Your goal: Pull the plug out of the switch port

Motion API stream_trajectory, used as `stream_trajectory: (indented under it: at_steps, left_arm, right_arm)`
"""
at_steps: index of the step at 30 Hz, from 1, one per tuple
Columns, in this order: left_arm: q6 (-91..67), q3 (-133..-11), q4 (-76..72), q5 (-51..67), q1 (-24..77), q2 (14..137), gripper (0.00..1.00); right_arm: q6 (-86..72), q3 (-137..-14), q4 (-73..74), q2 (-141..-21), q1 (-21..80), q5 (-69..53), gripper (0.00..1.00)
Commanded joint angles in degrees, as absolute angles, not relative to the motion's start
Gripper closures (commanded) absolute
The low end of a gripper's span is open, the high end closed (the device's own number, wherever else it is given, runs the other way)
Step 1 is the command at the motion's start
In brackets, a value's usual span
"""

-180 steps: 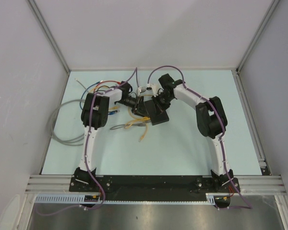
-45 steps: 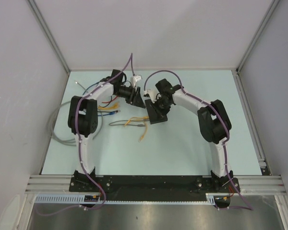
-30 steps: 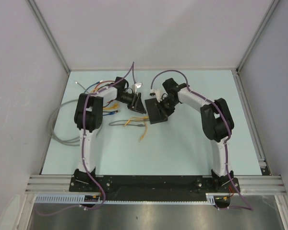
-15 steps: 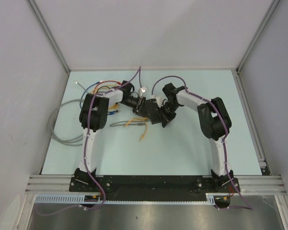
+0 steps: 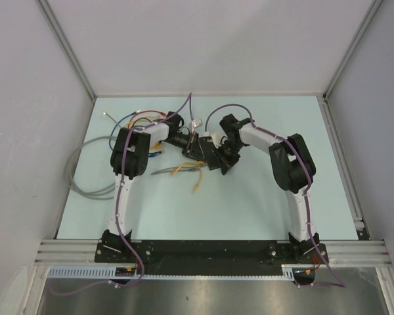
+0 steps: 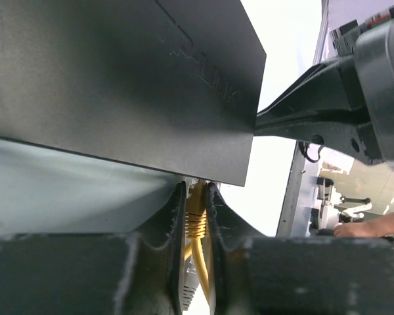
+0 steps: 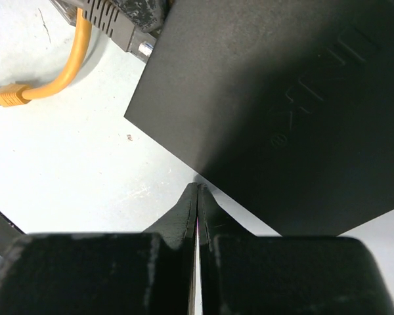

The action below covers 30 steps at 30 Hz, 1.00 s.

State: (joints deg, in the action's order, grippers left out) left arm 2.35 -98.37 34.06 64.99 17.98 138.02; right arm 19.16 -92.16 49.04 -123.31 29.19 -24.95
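Switch [image 5: 215, 157] sits in the far middle of the counter [image 5: 249, 203], between the two hands. It is a flat rectangular box of matte black with sharp corners and a faint logo pressed into its broad face.

The plug [image 6: 196, 222] is yellow with a ribbed moulded boot and is seated in a socket on the switch's edge. Its yellow cable [image 6: 200, 262] runs back between the fingers. The left hand [image 6: 196, 193] is clamped on that plug. Its dark, scuffed fingers [image 6: 176, 216] press against either side of the boot, with the tips right up at the switch's edge.

The left arm [image 5: 126, 157] rises from its base, bends at a black elbow and turns its white forearm right toward the switch, wrist low over the counter. The right arm [image 5: 290, 164] mirrors it, bowing out to the right and curling back left to the switch's other side.

The right hand [image 7: 197, 191] has its fingers pressed flat together with nothing between them. Their tips are down at the counter, just at the switch's near edge; whether they touch the box I cannot tell.

Past one corner of the switch, a curve of yellow cable lies on the counter and ends in a loose ribbed connector [image 7: 6, 97]. The counter is smooth and pale blue-green. Grey cable [image 5: 85, 184] loops off its left side, and thin coloured wires [image 5: 134, 120] lie behind the left arm.
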Motion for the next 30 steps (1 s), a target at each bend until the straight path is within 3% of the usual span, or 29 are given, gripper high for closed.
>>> stream_trajectory:
  at_steps: [1, 4, 10, 23, 30]
  left_arm:
    - [1.8, -99.8, 32.9, 61.9, 17.8, 139.7, 0.92]
    - [1.8, -100.0, 33.2, 61.3, 17.8, 139.6, 1.0]
    - [1.9, -100.2, 33.8, 61.0, 17.6, 139.7, 1.0]
    - [4.3, -98.3, 35.7, 60.2, 16.9, 138.4, 1.0]
    - [5.3, -99.8, 36.9, 59.4, 15.5, 137.7, 1.0]
  right_arm:
    - [21.6, -95.5, 51.8, -122.3, 30.4, -22.1, 1.0]
    - [22.9, -100.3, 53.6, -121.1, 30.1, -24.5, 1.0]
    - [22.0, -105.2, 53.4, -121.1, 29.6, -26.5, 1.0]
    - [22.1, -104.1, 49.6, -129.1, 30.6, -18.5, 1.0]
    - [22.7, -97.7, 48.8, -129.6, 32.3, -17.2, 1.0]
